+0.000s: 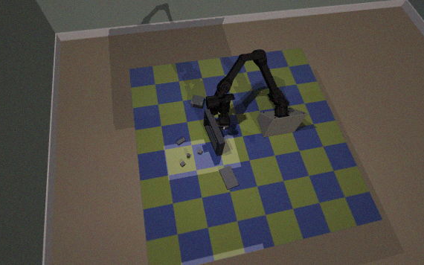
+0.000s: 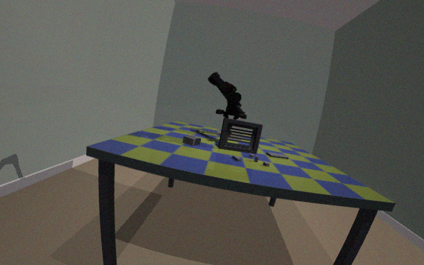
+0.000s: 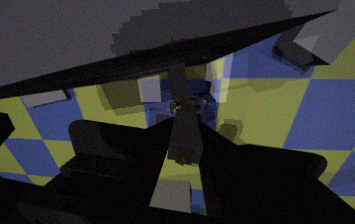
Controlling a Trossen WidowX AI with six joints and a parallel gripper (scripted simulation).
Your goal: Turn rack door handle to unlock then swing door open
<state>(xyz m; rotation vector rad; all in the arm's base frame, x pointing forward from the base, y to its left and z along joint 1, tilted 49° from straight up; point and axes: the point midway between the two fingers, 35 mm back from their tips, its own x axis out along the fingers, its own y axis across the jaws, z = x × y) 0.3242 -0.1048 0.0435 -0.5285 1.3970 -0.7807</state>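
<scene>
Site: a bare room, function not determinable. It comprises plain grey-green walls, pale baseboards (image 1: 140, 27) (image 2: 33, 180), a brown floor (image 1: 96, 179) (image 2: 200, 223) and one checkered tabletop (image 1: 248, 219) (image 2: 185, 161).

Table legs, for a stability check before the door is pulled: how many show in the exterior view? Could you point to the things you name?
4: a near left leg (image 2: 107, 212), a near right leg (image 2: 355, 236), a far left leg (image 2: 171, 182) and a far right leg (image 2: 272, 201), as pictured.
</scene>
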